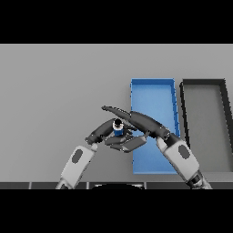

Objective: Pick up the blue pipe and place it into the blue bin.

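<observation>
The light is even and soft, with no visible source and no glare. The grey table [54,91] reads as a flat mid-tone, slightly darker toward the far edge. Shadows are faint: only a dim smudge lies under the two hands where they meet. The blue bin [152,98] is evenly lit, its walls a shade darker. Straight edges stay straight out to the sides.

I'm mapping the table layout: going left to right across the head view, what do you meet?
Left hand → blue pipe → blue bin → dark bin. The right hand overlaps the pipe and the blue bin, so it is omitted.
</observation>
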You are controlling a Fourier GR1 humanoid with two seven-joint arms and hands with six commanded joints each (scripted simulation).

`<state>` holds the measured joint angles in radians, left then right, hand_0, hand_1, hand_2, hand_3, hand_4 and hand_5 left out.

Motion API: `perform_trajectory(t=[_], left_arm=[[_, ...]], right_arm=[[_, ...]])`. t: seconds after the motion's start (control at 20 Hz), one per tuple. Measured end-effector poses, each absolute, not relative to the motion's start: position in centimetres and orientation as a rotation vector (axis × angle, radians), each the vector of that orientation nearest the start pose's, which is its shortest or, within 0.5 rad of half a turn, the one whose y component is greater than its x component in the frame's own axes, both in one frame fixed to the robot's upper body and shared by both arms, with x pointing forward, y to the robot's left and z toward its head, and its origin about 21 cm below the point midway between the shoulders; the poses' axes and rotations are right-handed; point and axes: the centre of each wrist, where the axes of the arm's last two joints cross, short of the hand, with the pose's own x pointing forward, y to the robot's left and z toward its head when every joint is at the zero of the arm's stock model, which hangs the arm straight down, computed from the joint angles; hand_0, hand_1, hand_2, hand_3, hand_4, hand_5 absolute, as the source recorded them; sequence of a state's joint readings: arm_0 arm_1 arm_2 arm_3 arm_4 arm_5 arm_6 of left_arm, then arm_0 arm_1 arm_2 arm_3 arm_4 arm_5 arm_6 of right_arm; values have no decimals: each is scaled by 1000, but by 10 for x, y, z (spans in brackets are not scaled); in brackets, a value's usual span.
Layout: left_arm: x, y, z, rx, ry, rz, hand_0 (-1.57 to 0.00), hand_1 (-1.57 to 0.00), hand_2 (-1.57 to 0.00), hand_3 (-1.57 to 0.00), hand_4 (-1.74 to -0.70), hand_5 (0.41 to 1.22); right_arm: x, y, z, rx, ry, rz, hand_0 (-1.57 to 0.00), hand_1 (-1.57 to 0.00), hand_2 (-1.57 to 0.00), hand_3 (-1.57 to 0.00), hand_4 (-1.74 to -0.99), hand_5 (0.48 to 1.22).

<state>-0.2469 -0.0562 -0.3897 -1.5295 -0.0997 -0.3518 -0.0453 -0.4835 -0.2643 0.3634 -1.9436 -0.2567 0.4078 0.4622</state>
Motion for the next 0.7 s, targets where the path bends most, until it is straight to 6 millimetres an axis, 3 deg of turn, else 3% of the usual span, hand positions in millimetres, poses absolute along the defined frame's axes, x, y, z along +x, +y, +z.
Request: perform_trajectory(t=[0.1,0.15,0.3,0.4,0.5,0.6,0.7], left_arm=[[272,96,50,-582,-1709,-785,-1571,-1571,-1571,-1571,-1465,1221],[272,94,51,-575,-1704,-789,-1571,-1571,-1571,-1571,-1462,1221],[269,91,50,-576,-1671,-791,-1571,-1571,-1571,-1571,-1595,1221],[268,93,53,-567,-1673,-800,-1571,-1571,-1571,-1571,-1645,1221],[271,91,53,-564,-1657,-792,-1571,-1571,-1571,-1523,-1677,1221],[272,92,51,-634,-1671,-743,-1571,-1571,-1571,-1502,-1699,1221],[270,92,47,-656,-1674,-743,-1571,-1571,-1571,-1464,-1713,1221]], right_arm=[[270,-129,193,460,-1666,1113,-69,-108,-166,-44,-1204,497],[272,-127,193,468,-1664,1130,-168,-218,-261,-128,-1233,487],[277,-113,192,495,-1651,1167,-702,-703,-745,-604,-1406,500],[276,-112,193,520,-1670,1165,-1015,-1015,-1042,-872,-1514,550],[275,-107,194,555,-1675,1139,-1215,-1215,-1233,-1021,-1581,650],[276,-106,190,599,-1661,1111,-1343,-1343,-1354,-1186,-1628,856],[272,-107,183,627,-1670,1119,-1425,-1425,-1432,-1304,-1665,987]])
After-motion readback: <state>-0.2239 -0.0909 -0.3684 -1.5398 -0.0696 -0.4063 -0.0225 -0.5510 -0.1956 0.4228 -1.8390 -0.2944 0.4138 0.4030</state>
